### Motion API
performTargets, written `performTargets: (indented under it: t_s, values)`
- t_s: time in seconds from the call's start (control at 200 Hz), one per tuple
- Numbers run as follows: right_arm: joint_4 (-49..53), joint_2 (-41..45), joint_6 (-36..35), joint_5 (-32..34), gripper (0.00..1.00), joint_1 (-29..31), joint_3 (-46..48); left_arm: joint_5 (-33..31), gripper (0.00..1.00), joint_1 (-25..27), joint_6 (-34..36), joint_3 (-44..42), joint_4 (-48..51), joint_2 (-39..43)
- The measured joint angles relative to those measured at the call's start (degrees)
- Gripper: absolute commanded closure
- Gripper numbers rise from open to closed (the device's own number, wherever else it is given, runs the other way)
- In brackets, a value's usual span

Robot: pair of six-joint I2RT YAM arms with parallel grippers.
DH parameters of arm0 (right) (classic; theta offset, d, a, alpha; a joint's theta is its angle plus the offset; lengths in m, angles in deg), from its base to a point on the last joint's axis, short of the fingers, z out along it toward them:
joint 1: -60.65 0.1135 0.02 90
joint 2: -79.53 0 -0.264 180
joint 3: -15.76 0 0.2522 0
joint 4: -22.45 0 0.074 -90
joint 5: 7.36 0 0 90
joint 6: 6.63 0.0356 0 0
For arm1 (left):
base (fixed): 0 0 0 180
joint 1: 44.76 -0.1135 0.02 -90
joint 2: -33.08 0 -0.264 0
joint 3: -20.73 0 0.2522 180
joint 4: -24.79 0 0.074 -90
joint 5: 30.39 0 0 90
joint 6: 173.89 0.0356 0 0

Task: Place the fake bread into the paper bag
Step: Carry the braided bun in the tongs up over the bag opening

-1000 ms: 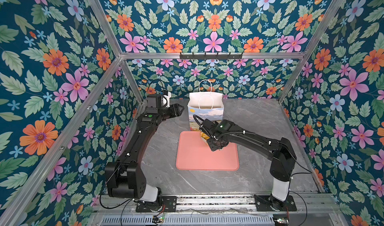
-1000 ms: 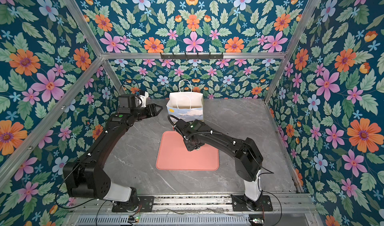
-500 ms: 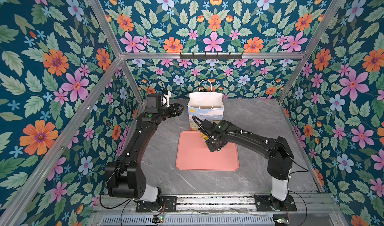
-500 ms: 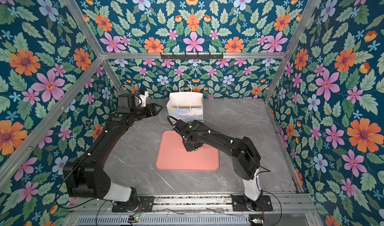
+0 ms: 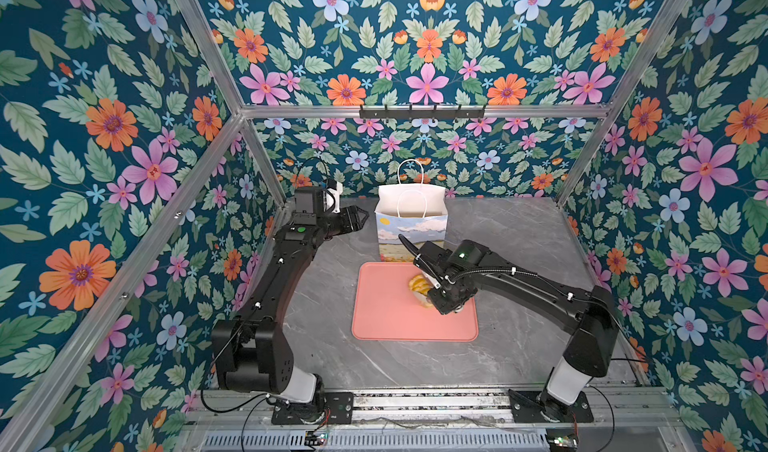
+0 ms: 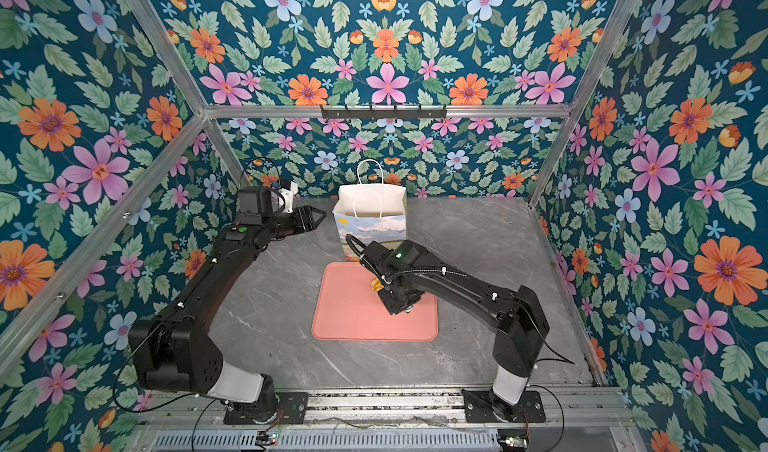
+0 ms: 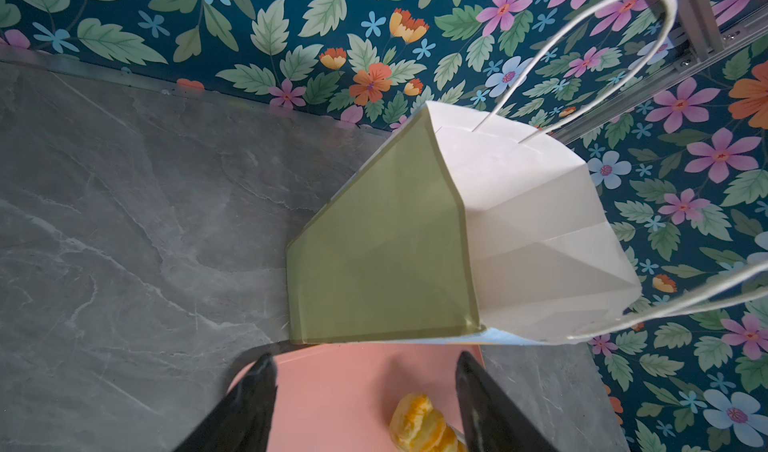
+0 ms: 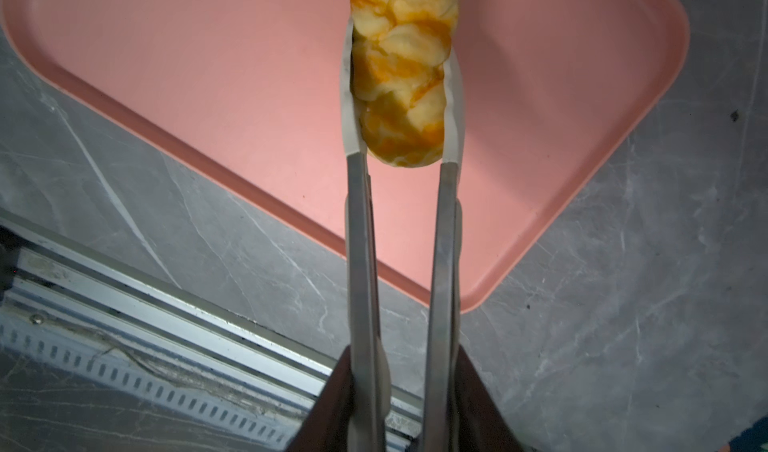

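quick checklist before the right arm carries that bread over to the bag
1. tongs closed on both sides of the bread: ok
2. right gripper holding the tongs: ok
3. bread clear of the tray: cannot tell
4. bag upright, mouth open: ok
5. left gripper open, empty, beside the bag: ok

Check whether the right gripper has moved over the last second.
Yes. In a top view the right gripper has shifted toward the pink tray's right edge, slightly farther from the paper bag, with its tongs closed on the bread.
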Motion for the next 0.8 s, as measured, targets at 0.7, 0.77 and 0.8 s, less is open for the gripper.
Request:
performTargets:
  t_s: [0.7, 0.77, 0.8]
  values:
    - [8.39, 17.9, -7.67, 4.59, 0.68, -23.12, -2.43, 0.33, 0.31, 0.0, -0.85, 1.11, -0.11, -0.92]
    - [8.7, 17.97, -9.31, 4.17, 0.67, -25.35, -4.35, 0.33, 0.31, 0.0, -1.05, 1.44, -0.11, -1.25]
    - [8.76, 17.97, -9.94, 4.15, 0.67, -26.27, -5.29, 0.33, 0.31, 0.0, -1.07, 1.7, -0.13, -1.44]
